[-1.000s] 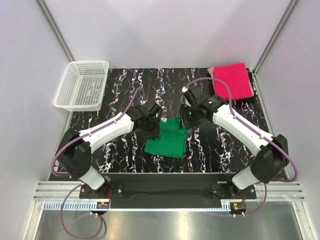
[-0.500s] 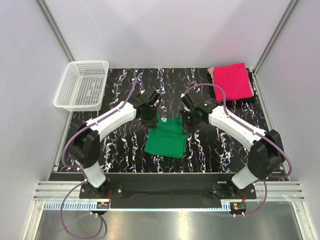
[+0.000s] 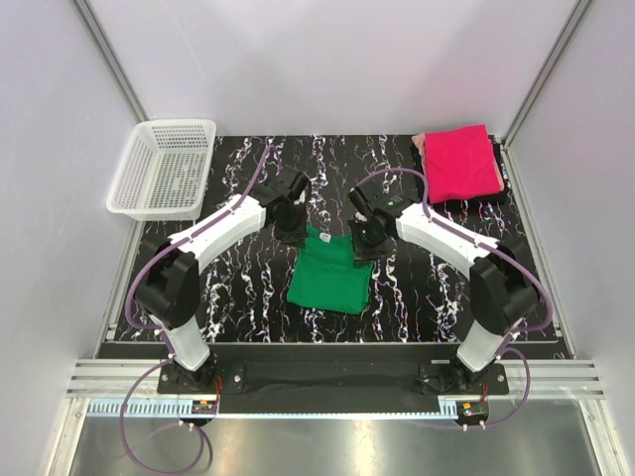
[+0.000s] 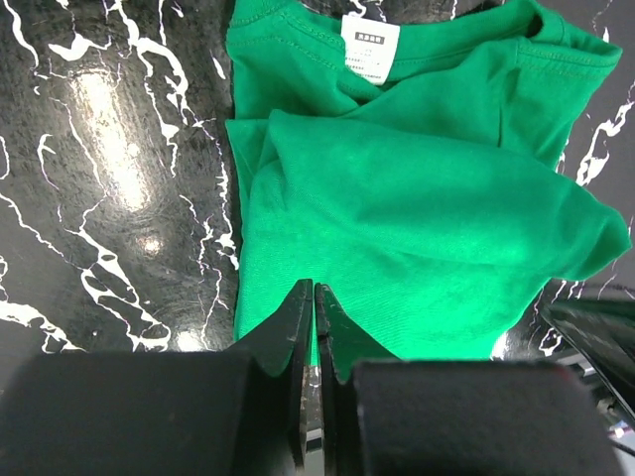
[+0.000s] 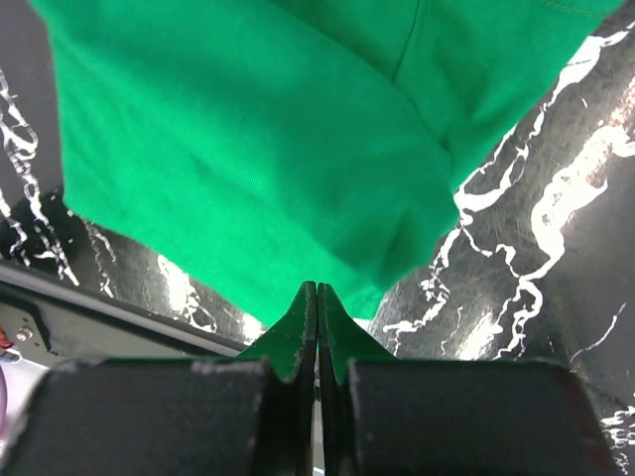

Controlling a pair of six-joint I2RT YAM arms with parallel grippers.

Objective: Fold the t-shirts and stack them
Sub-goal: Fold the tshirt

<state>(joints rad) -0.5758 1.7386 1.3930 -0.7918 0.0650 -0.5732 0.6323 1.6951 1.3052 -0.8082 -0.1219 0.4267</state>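
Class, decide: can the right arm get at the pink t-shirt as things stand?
Probably: the right gripper is shut but empty above the green t-shirt, and nothing stands between it and the pink t-shirt.

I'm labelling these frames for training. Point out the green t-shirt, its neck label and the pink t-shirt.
green t-shirt (image 3: 329, 280): top external view, middle of the folded cloth.
neck label (image 4: 369, 48): left wrist view, centre of the white tag.
pink t-shirt (image 3: 459, 164): top external view, middle of the folded cloth.

Matt green cloth t-shirt (image 4: 417, 218), glossy marbled table (image 4: 99, 149), plastic mesh basket (image 3: 164, 171)
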